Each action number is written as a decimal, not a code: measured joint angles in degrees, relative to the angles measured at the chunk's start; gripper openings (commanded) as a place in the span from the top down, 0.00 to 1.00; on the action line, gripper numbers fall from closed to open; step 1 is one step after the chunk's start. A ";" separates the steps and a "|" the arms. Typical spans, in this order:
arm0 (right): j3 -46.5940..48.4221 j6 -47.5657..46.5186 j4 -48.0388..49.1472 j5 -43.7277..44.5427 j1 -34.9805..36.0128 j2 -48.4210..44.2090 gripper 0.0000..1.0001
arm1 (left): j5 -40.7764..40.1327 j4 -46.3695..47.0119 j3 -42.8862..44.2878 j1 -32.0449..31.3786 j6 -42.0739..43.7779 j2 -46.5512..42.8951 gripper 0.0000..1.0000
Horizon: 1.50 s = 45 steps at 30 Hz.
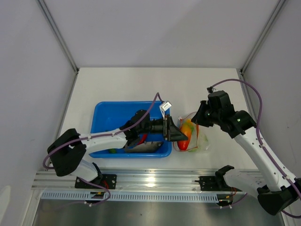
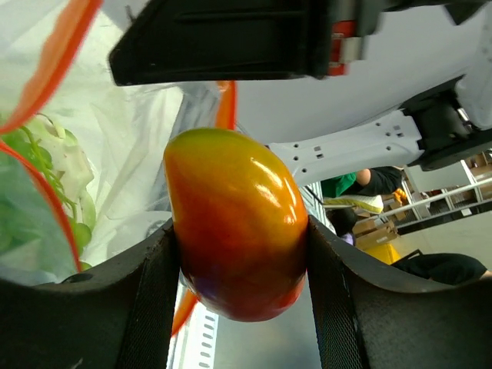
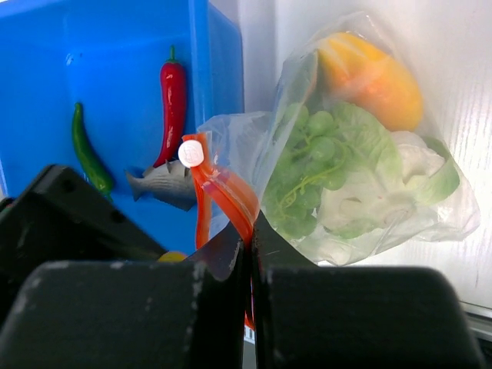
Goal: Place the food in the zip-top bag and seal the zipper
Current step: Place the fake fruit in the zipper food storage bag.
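Mango (image 2: 234, 223): clamped in part-open left gripper (image 1: 179, 134); zip-top bag (image 3: 369, 177) mouth just right of it; right gripper (image 3: 250, 265) closed tight on zipper (image 3: 223, 188).

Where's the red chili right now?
In the right wrist view, left half, the red chili lies inside the blue tray, just above the grey fish and left of the zip-top bag.

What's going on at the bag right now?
The right gripper is shut on the zipper, holding the mouth of the zip-top bag up beside the blue tray. The left gripper grips an orange-yellow mango at that mouth and has not released it. Green grapes and cauliflower are already bagged. The red chili, grey fish and green pepper lie in the tray.
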 measured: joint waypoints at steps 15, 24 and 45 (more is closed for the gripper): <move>0.09 0.76 -0.35 -1.16 -0.04 -0.76 1.00 | -9.62 -13.07 8.02 -0.35 3.65 3.96 0.79; 0.13 3.76 -0.17 -4.02 -0.24 -0.76 1.00 | -20.74 -17.07 8.09 -2.67 8.55 4.09 0.75; 0.74 6.36 -1.36 -3.89 -0.98 -2.29 1.00 | -35.56 -25.70 7.06 -7.65 20.39 -3.69 0.01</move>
